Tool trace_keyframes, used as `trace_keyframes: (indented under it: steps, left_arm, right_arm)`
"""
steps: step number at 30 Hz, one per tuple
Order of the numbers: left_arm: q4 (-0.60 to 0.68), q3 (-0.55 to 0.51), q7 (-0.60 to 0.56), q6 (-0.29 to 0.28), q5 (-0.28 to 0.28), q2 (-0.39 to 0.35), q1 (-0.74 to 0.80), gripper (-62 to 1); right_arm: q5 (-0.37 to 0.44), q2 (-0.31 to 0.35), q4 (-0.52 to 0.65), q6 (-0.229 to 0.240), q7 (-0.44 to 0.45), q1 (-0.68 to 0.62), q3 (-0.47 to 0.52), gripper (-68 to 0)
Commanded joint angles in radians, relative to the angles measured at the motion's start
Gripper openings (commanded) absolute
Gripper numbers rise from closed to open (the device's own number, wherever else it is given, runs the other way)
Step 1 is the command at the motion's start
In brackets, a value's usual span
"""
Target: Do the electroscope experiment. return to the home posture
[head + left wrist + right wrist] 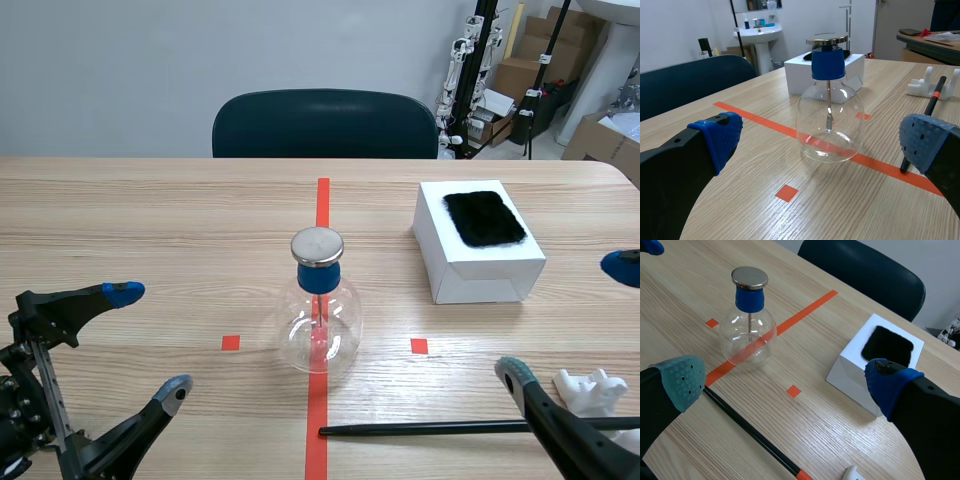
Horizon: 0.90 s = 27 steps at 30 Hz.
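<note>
The left pincer and right pincer are wide open, holding nothing. The electroscope stands in the middle of the counter. The right pincer might bump the black rod into the glass.

Glossy glass flask; wood-grain table

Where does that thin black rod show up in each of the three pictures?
Scene view: black rod lies flat near the bottom, right of the red line.
Left wrist view: black rod lying beside the glass flask.
Right wrist view: black rod on the table between the open jaws.
Shared landmark: the glass flask.
</note>
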Motion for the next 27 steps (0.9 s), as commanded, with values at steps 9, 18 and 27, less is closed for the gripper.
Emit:
trace_keyframes:
  steps: [9,18,27]
  left_arm:
    - [0.011,-0.008,-0.018,0.002,-0.011,-0.003,0.002,1.4]
    - [0.011,-0.008,-0.018,0.002,-0.011,-0.003,0.002,1.4]
    - [0.011,-0.007,-0.020,0.001,-0.014,0.003,0.002,1.4]
  right_arm:
    - [0.015,0.008,0.028,0.000,-0.001,-0.001,0.001,0.4]
    - [0.015,0.008,-0.014,0.000,-0.044,0.004,0.001,0.4]
    - [0.015,0.008,-0.053,0.000,-0.057,-0.002,0.001,0.4]
